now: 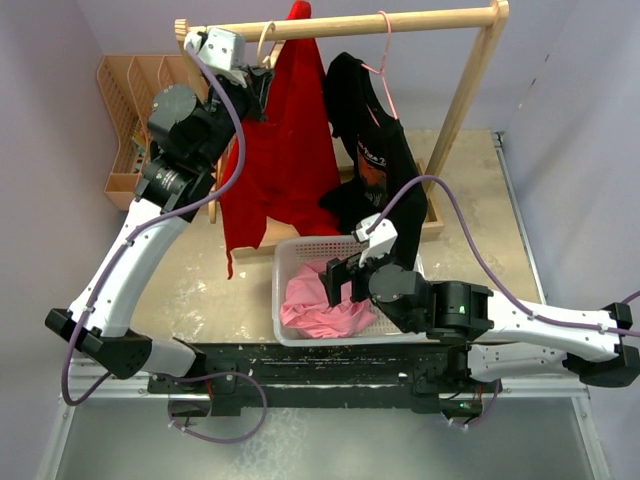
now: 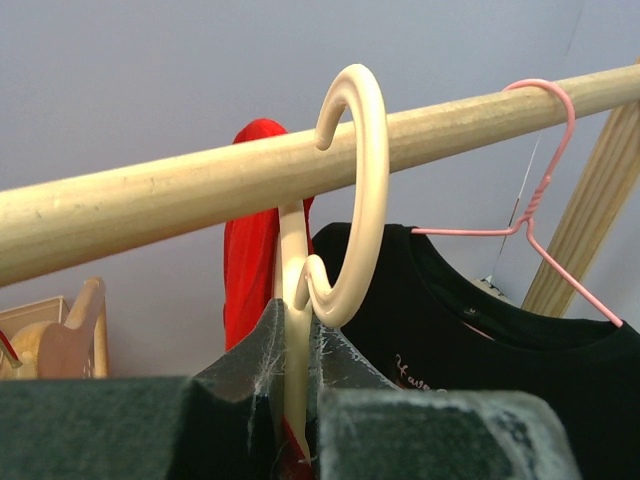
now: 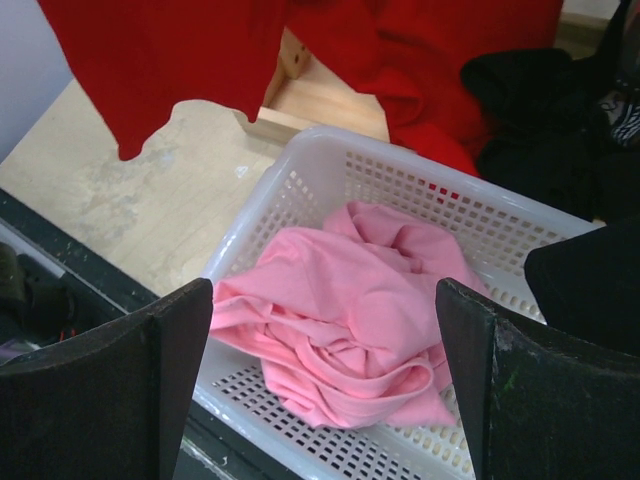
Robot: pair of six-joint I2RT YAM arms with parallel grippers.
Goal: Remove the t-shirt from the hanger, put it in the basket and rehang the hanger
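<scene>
A red t-shirt (image 1: pixel 285 140) hangs on a cream hanger (image 1: pixel 264 38) at the left end of the wooden rod (image 1: pixel 400 20). My left gripper (image 1: pixel 252 80) is shut on the hanger's neck (image 2: pixel 292 290) just below its hook (image 2: pixel 355 170). The hook lies against the rod (image 2: pixel 150 195); I cannot tell whether it still hangs on it. The red shirt (image 2: pixel 250 250) drops behind the fingers. My right gripper (image 1: pixel 345 275) is open and empty, hovering over a pink shirt (image 3: pixel 360 290) in the white basket (image 3: pixel 300 170). The red shirt's hem (image 3: pixel 300 40) hangs above the basket's far edge.
A black t-shirt (image 1: pixel 375 150) hangs on a pink wire hanger (image 1: pixel 385 60) to the right on the same rod. The rack's right post (image 1: pixel 465 90) slants down to the table. A wooden slotted organizer (image 1: pixel 125 100) stands at the far left. The basket (image 1: pixel 300 245) sits at the near edge.
</scene>
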